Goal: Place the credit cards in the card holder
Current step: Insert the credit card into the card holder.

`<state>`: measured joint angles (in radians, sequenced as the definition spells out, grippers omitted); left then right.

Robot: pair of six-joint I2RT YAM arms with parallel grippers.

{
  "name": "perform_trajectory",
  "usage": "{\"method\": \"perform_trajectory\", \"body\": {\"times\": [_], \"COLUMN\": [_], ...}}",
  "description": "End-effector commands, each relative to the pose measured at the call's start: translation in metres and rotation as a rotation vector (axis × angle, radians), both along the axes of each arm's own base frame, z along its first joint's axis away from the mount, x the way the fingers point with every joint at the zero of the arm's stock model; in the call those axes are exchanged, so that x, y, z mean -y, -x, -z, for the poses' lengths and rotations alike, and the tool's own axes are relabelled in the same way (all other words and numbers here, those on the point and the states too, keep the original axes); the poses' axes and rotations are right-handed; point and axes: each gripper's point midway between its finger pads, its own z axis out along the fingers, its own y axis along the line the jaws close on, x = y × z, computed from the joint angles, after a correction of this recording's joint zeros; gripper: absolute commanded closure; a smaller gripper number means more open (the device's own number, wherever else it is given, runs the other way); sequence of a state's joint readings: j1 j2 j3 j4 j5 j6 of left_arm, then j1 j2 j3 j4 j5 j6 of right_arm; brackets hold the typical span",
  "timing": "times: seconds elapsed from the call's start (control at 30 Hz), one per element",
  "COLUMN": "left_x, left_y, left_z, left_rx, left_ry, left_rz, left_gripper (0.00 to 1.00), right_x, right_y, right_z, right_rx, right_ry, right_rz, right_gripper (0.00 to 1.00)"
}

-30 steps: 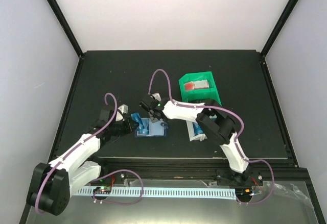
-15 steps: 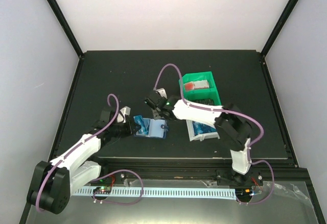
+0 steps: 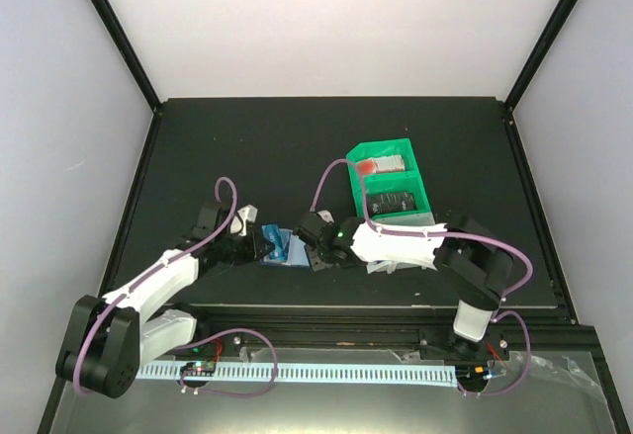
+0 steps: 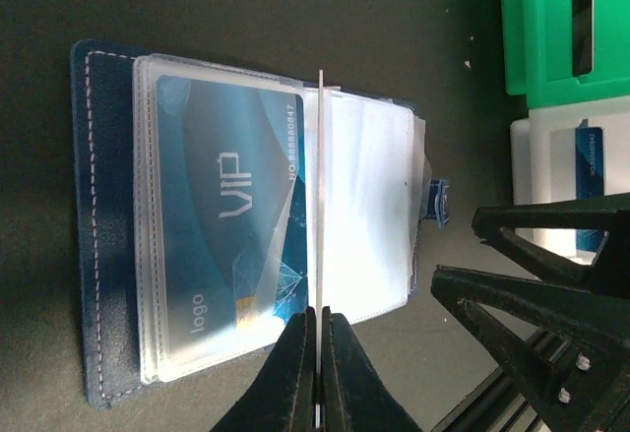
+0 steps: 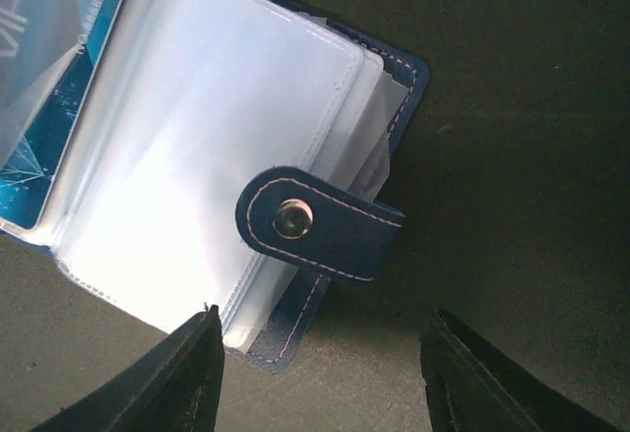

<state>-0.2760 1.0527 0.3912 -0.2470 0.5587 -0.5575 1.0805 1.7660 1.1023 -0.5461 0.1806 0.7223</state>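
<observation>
The small navy folding card holder (image 3: 287,252) lies open on the black table (image 3: 198,147) near its near edge, between both tools. Its clear plastic sleeves (image 5: 197,137) look light, floppy and slippery, best pinched at a free edge. The left tool (image 4: 320,329) is closed on one of them, standing upright beside a sleeved blue VIP card (image 4: 221,206). The right tool (image 5: 320,319) is wide open near the snap tab (image 5: 315,220), holding nothing.

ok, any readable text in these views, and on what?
"VIP": blue card in the card holder sleeve.
"logo": same card.
"NO" plus digits: same card, digits too small to trust.
Second card in the white bin: print blurred, unreadable.
</observation>
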Motion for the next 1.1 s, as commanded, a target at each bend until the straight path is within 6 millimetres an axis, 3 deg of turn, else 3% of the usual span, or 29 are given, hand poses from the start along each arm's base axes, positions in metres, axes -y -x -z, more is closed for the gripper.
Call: {"method": "perform_trajectory", "body": {"times": [0.0,0.53,0.7,0.97,1.07], "left_x": [0.007,0.016,0.019,0.018,0.017], "left_y": [-0.006,-0.005,-0.005,-0.012,-0.014], "left_z": [-0.01,-0.005,-0.004,0.004,0.007], "left_rx": [0.021,-0.006,-0.013,-0.008,-0.004], "left_ry": [0.014,0.074,0.1,0.09,0.082], "left_rz": [0.054,0.077,0.077,0.051,0.052], "left_gripper": [0.98,0.98,0.99,0.98,0.98], "right_x": [-0.01,0.024,0.022,-0.006,-0.015], "right_y": [-0.002,-0.013,-0.014,-0.016,-0.013], "right_z": [0.002,0.029,0.019,-0.022,-0.024], "right_rx": [-0.016,0.022,0.035,0.061,0.043], "right_ry": [-0.033,0.176,0.148,-0.071,-0.121], "right_rz": [0.024,0.118,0.112,0.104,0.091], "right_gripper": [0.44,0.53,0.54,0.5,0.49]}}
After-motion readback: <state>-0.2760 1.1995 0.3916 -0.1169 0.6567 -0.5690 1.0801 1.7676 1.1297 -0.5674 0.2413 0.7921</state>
